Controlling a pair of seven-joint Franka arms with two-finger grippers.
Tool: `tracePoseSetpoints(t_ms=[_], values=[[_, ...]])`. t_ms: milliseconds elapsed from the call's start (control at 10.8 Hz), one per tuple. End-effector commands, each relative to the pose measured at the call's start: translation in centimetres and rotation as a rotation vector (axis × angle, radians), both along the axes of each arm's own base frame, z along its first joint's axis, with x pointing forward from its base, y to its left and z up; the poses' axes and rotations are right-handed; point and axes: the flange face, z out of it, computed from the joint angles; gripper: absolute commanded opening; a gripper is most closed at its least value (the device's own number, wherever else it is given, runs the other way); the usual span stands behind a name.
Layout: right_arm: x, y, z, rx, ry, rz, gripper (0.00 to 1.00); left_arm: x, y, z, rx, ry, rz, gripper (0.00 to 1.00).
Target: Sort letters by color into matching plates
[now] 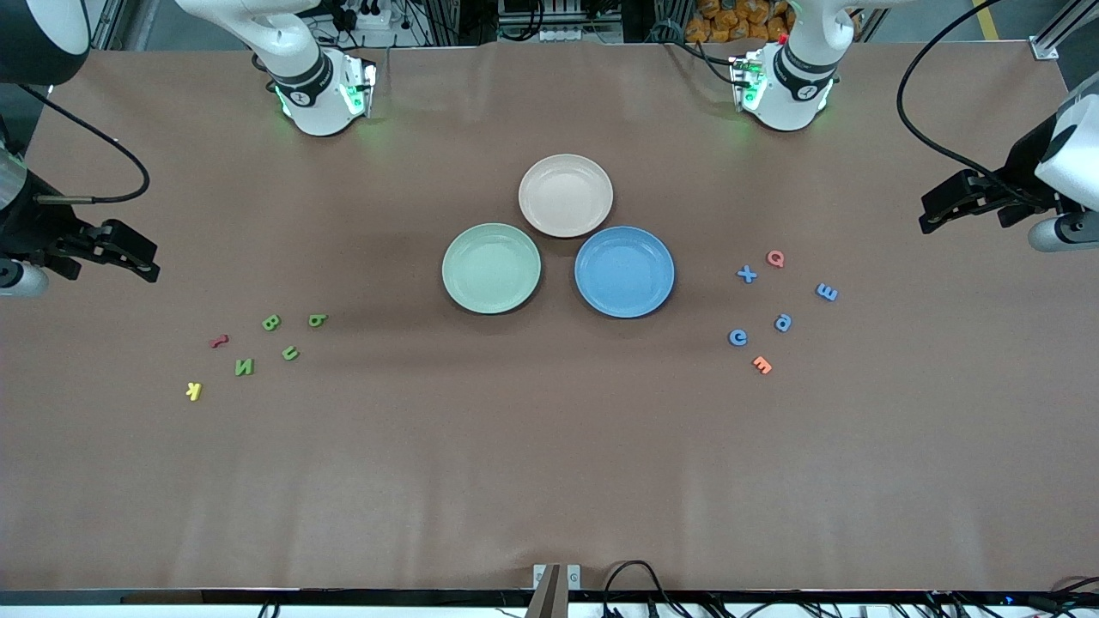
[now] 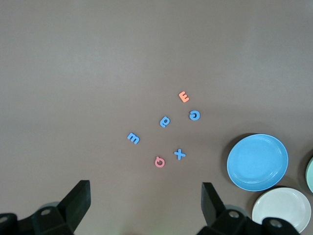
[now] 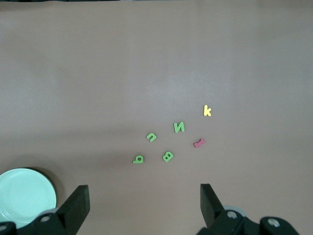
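A: Lying nearest the front camera on the brown worktop, what shows?

B: Toward the right arm's end, four small chunky green letters sit loosely grouped, with a yellow letter nearer the camera and a red letter beside them. Toward the left arm's end, four blue letters lie scattered, an orange letter nearest the camera and a pink letter farthest among them.

A: And the plates?

B: Mid-worktop, the round pale green plate and round blue plate sit side by side; the beige-pink plate lies farther, close to both.

A: The grippers?

B: The right gripper hangs over its end of the worktop with fingers spread wide, gripping nothing. The left gripper hangs likewise over its end, spread and unladen.
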Motion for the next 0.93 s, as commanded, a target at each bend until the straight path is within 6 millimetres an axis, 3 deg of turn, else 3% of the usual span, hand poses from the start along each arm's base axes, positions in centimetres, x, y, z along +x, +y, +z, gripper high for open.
tracePoseSetpoints(t_ms=[0, 463, 555, 833], values=[[0.1, 0.1, 0.3, 0.003, -0.004, -0.001, 1.00, -0.4, 0.0, 0.2, -0.010, 0.004, 0.007, 1.00], [0.1, 0.1, 0.3, 0.003, -0.004, -0.001, 1.00, -0.1, -0.2, -0.3, -0.011, 0.011, 0.011, 1.00], [0.1, 0.2, 0.3, 0.003, -0.004, 0.001, 1.00, 0.1, 0.0, -1.2, -0.012, 0.017, 0.013, 1.00], [0.1, 0.1, 0.3, 0.003, -0.004, -0.001, 1.00, 0.0, -0.2, -6.4, -0.039, -0.015, 0.022, 1.00]])
